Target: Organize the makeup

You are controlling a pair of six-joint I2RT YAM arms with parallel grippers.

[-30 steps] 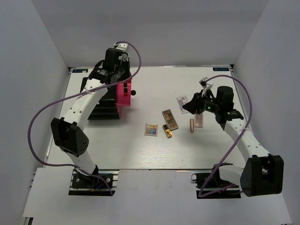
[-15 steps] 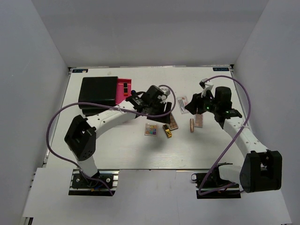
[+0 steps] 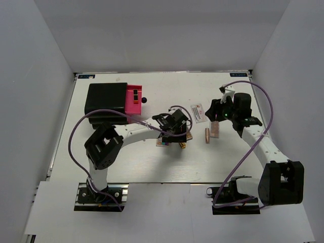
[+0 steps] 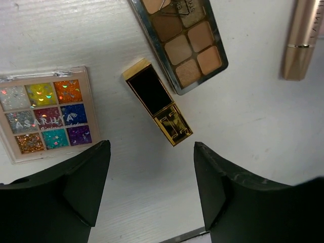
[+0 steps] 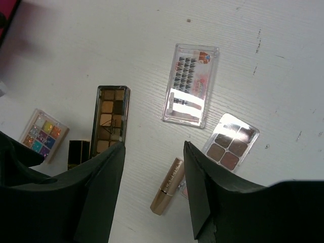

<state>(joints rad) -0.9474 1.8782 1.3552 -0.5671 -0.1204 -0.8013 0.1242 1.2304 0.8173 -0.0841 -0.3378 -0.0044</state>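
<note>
You had bare table [image 4: 243, 126] on both flanks of the gold-black lipstick [image 4: 157, 102], enough for your left gripper's [image 4: 151, 152] spread fingers. The square palette [image 4: 45, 113] crowded one side, and the long brown palette [image 4: 185, 40] sat just beside its far end.

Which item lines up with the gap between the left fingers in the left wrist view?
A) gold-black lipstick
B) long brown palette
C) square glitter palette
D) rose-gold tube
A: the gold-black lipstick lies centred just ahead of the gap between the open left fingers. The square glitter palette sits off to one side, and the long brown palette and rose-gold tube lie further out.
</note>
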